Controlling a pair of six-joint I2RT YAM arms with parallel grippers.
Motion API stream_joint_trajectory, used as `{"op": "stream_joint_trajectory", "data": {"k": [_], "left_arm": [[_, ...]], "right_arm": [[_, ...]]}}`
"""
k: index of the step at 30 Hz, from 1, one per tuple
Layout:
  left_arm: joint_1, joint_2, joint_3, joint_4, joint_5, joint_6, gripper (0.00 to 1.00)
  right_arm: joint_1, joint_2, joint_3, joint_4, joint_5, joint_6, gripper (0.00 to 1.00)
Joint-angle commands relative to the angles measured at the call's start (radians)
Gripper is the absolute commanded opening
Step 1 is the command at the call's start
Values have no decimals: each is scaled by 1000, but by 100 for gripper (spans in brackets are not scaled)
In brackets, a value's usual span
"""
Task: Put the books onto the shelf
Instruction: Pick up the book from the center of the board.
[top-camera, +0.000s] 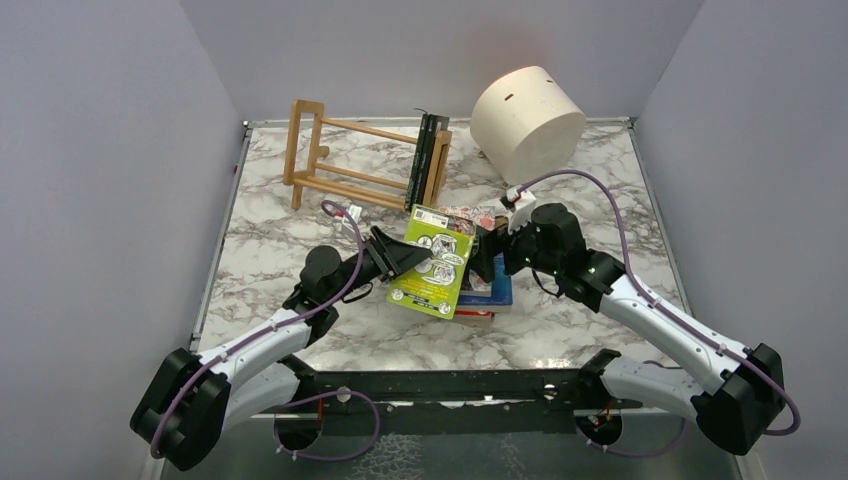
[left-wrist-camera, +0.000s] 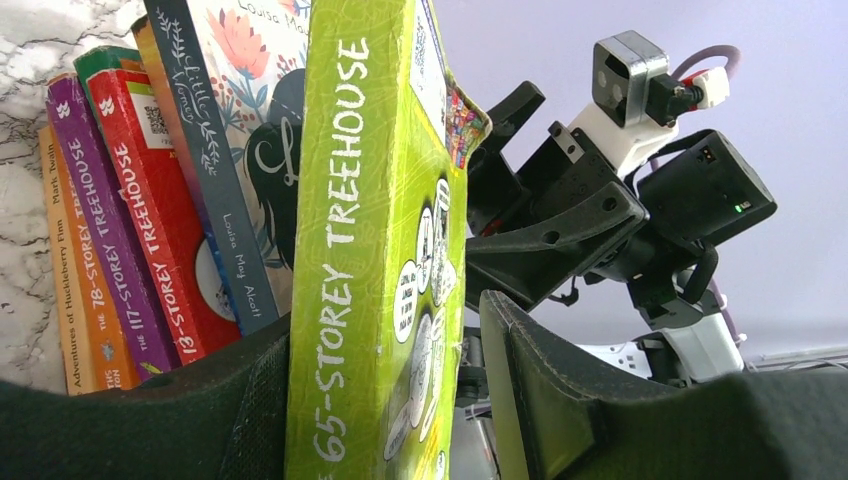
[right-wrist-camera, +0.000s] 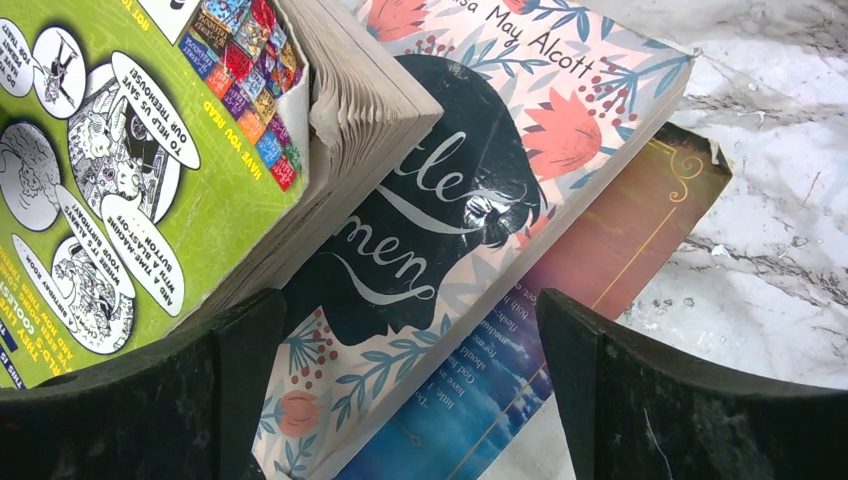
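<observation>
Lime-green book (top-camera: 432, 262), the treehouse one, is pinched between the fingers of the left claw (top-camera: 408, 256), which is closed partway on it with a pad on either cover, spine towards that wrist's camera (left-wrist-camera: 370, 250). It sits tilted over the pile of books (top-camera: 490, 292) in the middle of the worktop (top-camera: 300, 230), towards the near edge. I cannot tell whether its lower edge touches the pile. The right claw (top-camera: 490, 258) hangs just beside it on the other side, jaws spread wide and holding nothing (its fingers straddle the flowered book (right-wrist-camera: 450, 200) on top of the pile). The shelf (top-camera: 345, 160) stands near the far left corner, its right end close behind the left claw and the green book, with two dark books (top-camera: 428, 160) leaning upright at that end. A cream drum (top-camera: 527, 120) lies on its side by the far edge, right of the shelf.
</observation>
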Motion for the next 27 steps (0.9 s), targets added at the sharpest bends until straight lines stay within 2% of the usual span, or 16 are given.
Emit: {"op": "stream_joint_trajectory", "data": {"k": [1,13,14,22,24,27], "left_arm": [[2,2,41,30,13,22,0],[1,51,32,29,-17,24,0],[2,54,35,28,-13,27,3],[2,95,49,28,39,58,51],[1,100,49,28,56,74,59],[1,109,51,28,81,95,64]], "right_arm": [[5,-26,-8,8,32,8,95],[5,-51,-16,7,58,17,95],[5,-51,-16,6,60,17,95],[5,-50,-19,7,71,20,95],[5,-49,-19,7,71,22,95],[5,-46,-17,7,69,21,95]]}}
